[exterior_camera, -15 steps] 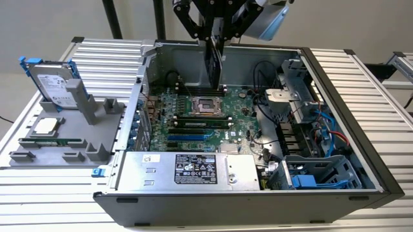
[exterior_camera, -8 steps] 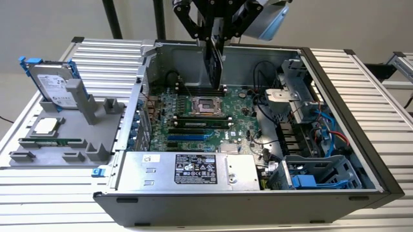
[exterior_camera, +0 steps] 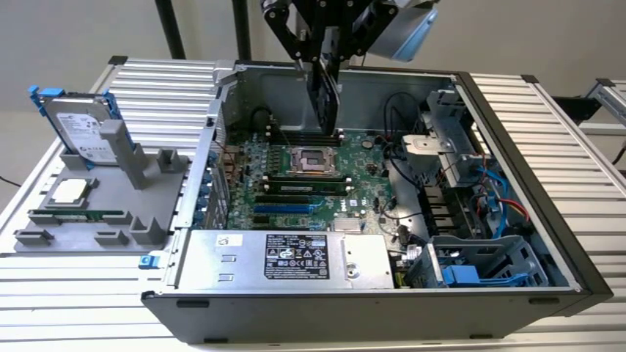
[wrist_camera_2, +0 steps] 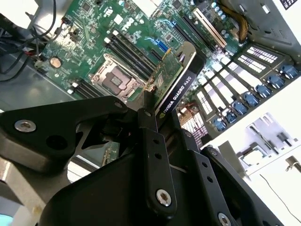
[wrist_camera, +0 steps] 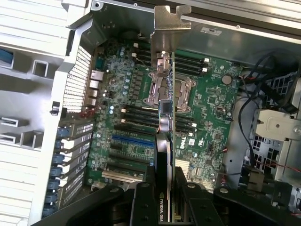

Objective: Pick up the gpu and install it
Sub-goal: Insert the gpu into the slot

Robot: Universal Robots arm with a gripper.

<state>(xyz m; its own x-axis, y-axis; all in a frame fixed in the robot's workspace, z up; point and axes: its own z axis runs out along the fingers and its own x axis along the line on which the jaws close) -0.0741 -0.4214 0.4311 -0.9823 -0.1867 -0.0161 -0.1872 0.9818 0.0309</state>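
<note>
My gripper [exterior_camera: 320, 59] hangs over the open computer case [exterior_camera: 509, 125], shut on the gpu [exterior_camera: 324, 99]. The card hangs edge-on and upright above the back part of the green motherboard [exterior_camera: 293, 183], clear of it. The second wrist view shows the gpu's [wrist_camera_2: 178, 87] black cooler face running out from between the fingers [wrist_camera_2: 146, 123]. In the first wrist view the gpu [wrist_camera: 166, 117] appears as a thin edge over the processor socket, with its silver end bracket [wrist_camera: 171, 21] at the far end. A blue expansion slot [wrist_camera: 133, 140] lies on the board beside the card's line.
On the exterior view's left a grey tray [exterior_camera: 59, 238] holds a silver hard drive [exterior_camera: 80, 128], a processor chip [exterior_camera: 69, 192] and a memory stick [exterior_camera: 76, 217]. The power supply [exterior_camera: 284, 257] fills the case front; a drive cage [exterior_camera: 479, 264] and cables [exterior_camera: 503, 202] sit at the right.
</note>
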